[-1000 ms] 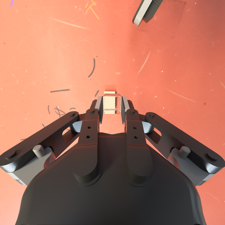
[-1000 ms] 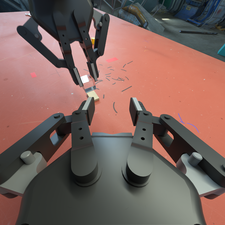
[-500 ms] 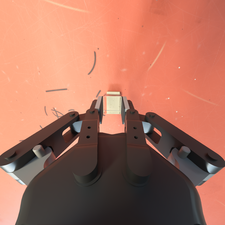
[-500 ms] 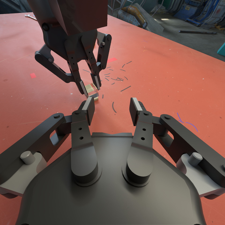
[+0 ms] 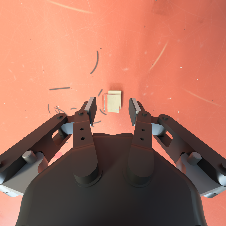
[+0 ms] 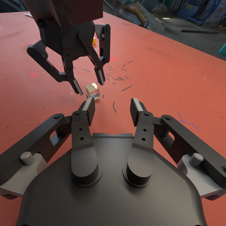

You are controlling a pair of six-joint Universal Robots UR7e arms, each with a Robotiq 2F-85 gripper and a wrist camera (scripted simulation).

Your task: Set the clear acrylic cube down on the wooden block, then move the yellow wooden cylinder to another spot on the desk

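- Cube [image 5: 110, 102] of clear acrylic sits on the wooden block [image 5: 115, 92], straight ahead of my left gripper [image 5: 112, 110] and between its fingertips, touching neither.
- I see the left gripper spread wide, holding nothing, poised just above the cube.
- My right gripper [image 6: 112, 110] is also wide open and empty, with the stack just beyond its left finger.
- The yellow wooden cylinder [image 6: 93, 40] stands well beyond, on the red desk [image 6: 171, 85], partly hidden behind the left gripper.
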